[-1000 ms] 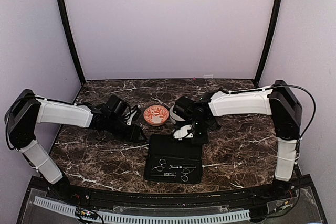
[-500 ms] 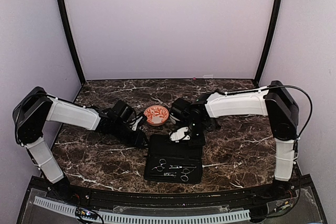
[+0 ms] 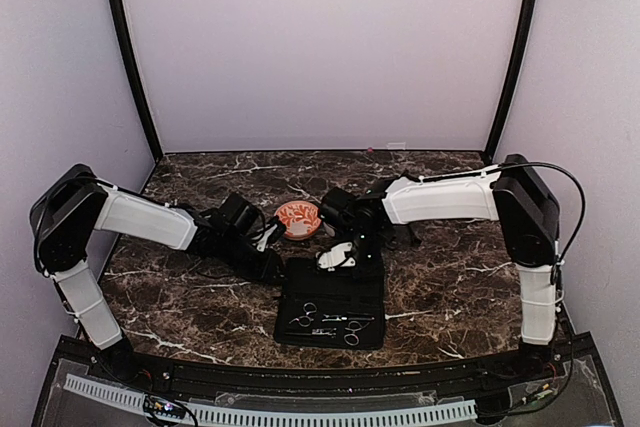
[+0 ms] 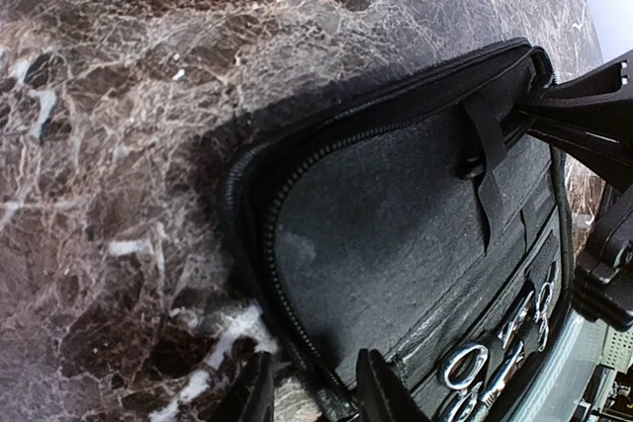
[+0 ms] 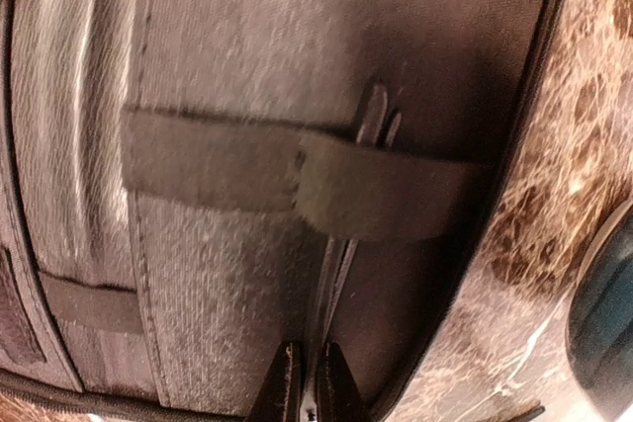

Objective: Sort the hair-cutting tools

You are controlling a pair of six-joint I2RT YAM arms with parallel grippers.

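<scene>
The right claw (image 5: 307, 368) is clenched on a slim metal tool (image 5: 333, 279) tucked under an elastic strap (image 5: 297, 180) in the far half of the open black case (image 3: 330, 287). The tool's 2 tips poke out beyond the strap. I judge the push should run straight along the tool's length, slow and low, so the strap neither snags it nor lifts the case. The left claw (image 4: 315, 378) straddles the zip rim (image 4: 259, 234) at the case's left edge, near the fold, but I cannot tell whether it is pinching. A firm hold there would steady the case. The scissors (image 3: 305, 319) lie in the near half.
</scene>
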